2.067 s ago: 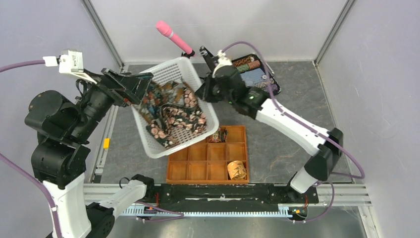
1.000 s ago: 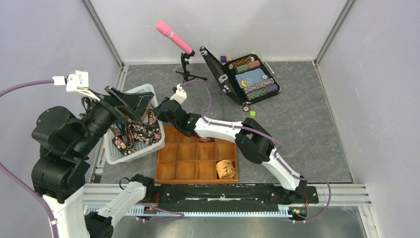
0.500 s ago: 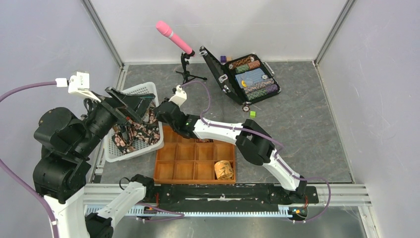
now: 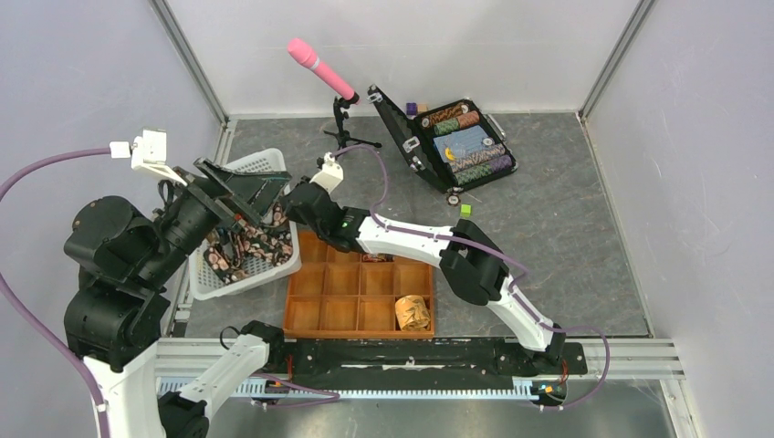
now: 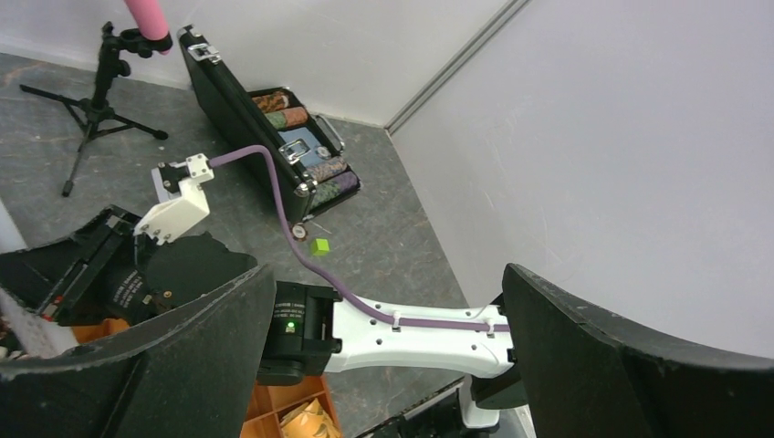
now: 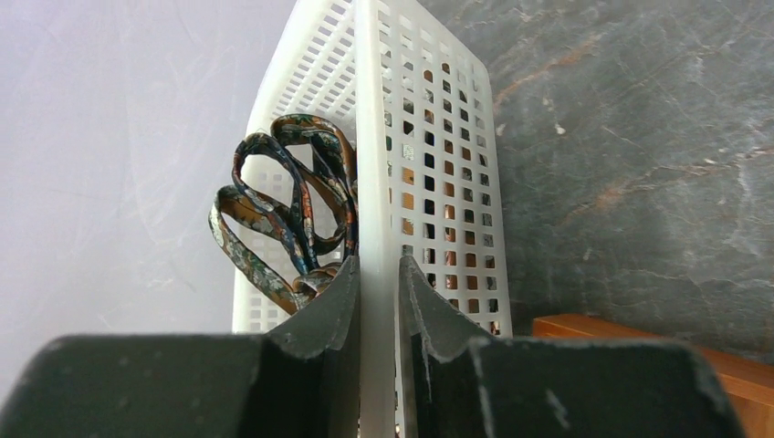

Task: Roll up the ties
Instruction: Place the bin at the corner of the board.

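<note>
Several dark floral ties (image 4: 239, 248) lie tangled in a white mesh basket (image 4: 274, 166) at the left of the table. In the right wrist view their loops (image 6: 285, 212) rise behind the basket's wall (image 6: 438, 182). My right gripper (image 4: 288, 208) (image 6: 377, 269) is shut on the basket's rim, one finger inside and one outside. My left gripper (image 4: 239, 188) (image 5: 385, 274) hovers over the basket, wide open and holding nothing. A tan-gold rolled tie (image 4: 413, 313) (image 5: 306, 422) sits in a near compartment of the orange tray (image 4: 324, 315).
An open black case of poker chips (image 4: 461, 141) (image 5: 297, 146) lies at the back right. A pink microphone on a small stand (image 4: 339, 119) stands behind the basket. A green cube (image 4: 465, 210) (image 5: 319, 246) lies loose on the grey floor.
The basket, held high and tilted over the middle two seconds ago, now sits low at the left, still gripped. Over the last second it and the tray slid slightly left.
</note>
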Tool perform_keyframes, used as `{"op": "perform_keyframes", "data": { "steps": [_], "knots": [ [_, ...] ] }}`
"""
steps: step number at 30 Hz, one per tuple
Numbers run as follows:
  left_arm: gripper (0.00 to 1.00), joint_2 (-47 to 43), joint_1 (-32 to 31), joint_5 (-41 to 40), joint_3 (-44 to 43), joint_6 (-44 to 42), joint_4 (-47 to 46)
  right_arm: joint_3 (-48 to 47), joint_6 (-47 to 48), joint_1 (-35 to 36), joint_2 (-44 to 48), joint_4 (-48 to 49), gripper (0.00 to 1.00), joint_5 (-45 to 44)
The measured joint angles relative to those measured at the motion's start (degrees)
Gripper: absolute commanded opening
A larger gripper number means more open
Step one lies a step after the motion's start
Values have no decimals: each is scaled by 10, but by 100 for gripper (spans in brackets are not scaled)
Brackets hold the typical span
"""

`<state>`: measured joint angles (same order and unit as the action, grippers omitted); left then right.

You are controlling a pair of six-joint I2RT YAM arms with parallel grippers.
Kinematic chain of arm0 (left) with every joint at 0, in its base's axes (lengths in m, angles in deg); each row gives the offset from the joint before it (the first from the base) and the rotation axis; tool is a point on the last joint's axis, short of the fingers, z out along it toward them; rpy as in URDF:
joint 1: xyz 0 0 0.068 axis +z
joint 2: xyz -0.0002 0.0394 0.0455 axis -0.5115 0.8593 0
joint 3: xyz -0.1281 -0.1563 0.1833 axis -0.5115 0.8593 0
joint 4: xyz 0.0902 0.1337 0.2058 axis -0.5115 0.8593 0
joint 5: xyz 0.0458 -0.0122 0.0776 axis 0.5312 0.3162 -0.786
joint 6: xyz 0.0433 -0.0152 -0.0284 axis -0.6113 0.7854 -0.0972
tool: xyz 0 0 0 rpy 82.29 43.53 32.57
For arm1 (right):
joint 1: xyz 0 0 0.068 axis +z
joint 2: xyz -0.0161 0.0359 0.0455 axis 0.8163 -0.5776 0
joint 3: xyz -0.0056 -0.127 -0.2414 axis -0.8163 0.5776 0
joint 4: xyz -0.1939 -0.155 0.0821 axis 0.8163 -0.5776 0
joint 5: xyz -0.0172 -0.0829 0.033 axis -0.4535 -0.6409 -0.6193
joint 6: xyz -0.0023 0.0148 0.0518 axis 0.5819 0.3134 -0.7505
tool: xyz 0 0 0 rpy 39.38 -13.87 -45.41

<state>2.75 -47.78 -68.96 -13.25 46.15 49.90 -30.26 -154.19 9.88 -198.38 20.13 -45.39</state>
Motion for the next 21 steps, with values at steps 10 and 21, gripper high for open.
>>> {"op": "perform_keyframes", "data": {
  "steps": [10,21],
  "knots": [
    [100,-3,0,17,6,26,-20,-45,-59,10,-28,68,0,0],
    [100,-27,0,17,49,38,-22,-50,-70,24,-121,113,1,-6]
  ]
}}
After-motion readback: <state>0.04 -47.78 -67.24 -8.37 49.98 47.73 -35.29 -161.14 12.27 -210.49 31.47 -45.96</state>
